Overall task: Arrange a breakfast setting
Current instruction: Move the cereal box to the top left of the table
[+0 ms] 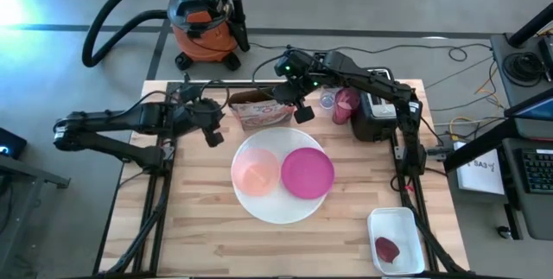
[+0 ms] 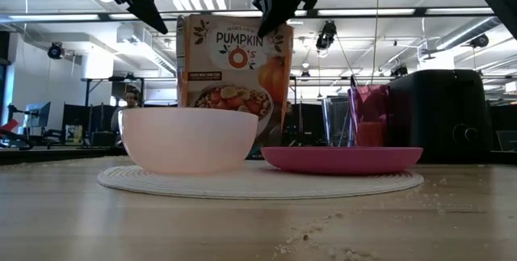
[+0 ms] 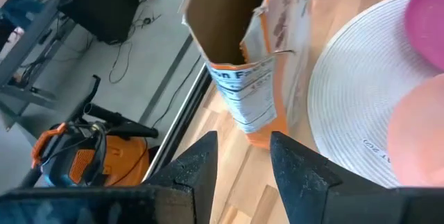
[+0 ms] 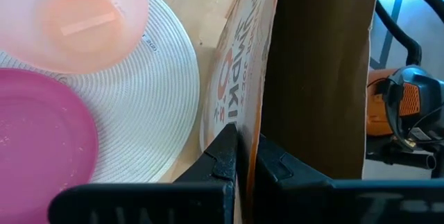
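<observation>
A pale pink bowl [image 1: 256, 174] and a smaller magenta plate [image 1: 307, 173] rest side by side on a large white round placemat [image 1: 278, 212] at the table's middle. A translucent pink cup [image 1: 346, 104] and a clear glass [image 1: 327, 99] stand at the far side. An open orange cereal box [image 1: 257, 110] stands upright behind the placemat. My right gripper [image 1: 302, 111] is shut on the box's top. My left gripper [image 1: 212, 134] is open just left of the box and touches nothing. No spoon is in view. My right gripper pinches the cereal box's front wall at its open top edge [image 4: 244, 123], near the box's right corner. One finger [image 4: 223, 151] is on the printed outside and one [image 4: 274, 165] is inside the box. The fingers come from above, pointing down. The box stands upright with its bottom on the table.
A black toaster [image 1: 376, 115] stands at the far right beside the cup. A white tray [image 1: 396, 240] with a dark red item sits at the near right corner. An orange-and-black shop vacuum [image 1: 203, 24] stands on the floor beyond the far edge. Crumbs lie near the front edge [image 2: 323, 233].
</observation>
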